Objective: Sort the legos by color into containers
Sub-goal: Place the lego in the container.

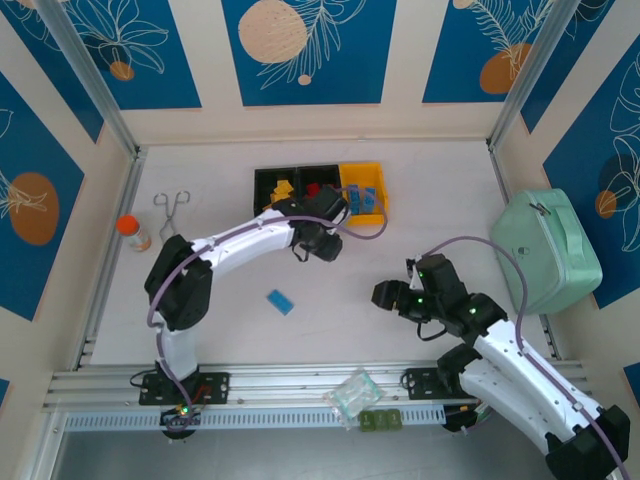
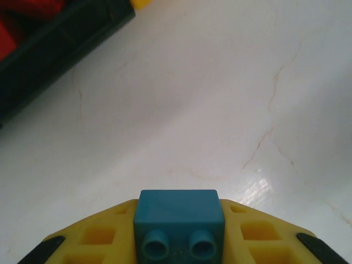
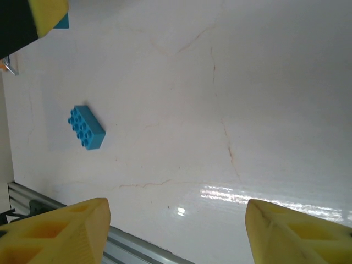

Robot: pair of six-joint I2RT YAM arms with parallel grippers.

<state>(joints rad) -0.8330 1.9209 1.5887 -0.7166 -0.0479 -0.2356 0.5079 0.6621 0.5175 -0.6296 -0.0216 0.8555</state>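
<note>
Two studs face us on the glossy blue brick (image 2: 179, 212) pinched in the left gripper (image 2: 179, 245), near a blurred black bin (image 2: 49, 55), perhaps holding red; the right gripper (image 3: 176, 234) gapes wide over the table (image 3: 247, 82).

I can pass freely over the bare white tabletop (image 1: 330, 320) at frame centre. One small blue plastic brick (image 1: 280, 301) lies there. The joined black-and-yellow plastic bins (image 1: 300, 171) wall off upper centre, and a mint-green hard case (image 1: 545, 250) stands at right.

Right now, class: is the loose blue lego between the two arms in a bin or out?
Out. The blue lego lies studs-up on the bare table, well apart from the three bins.
</note>
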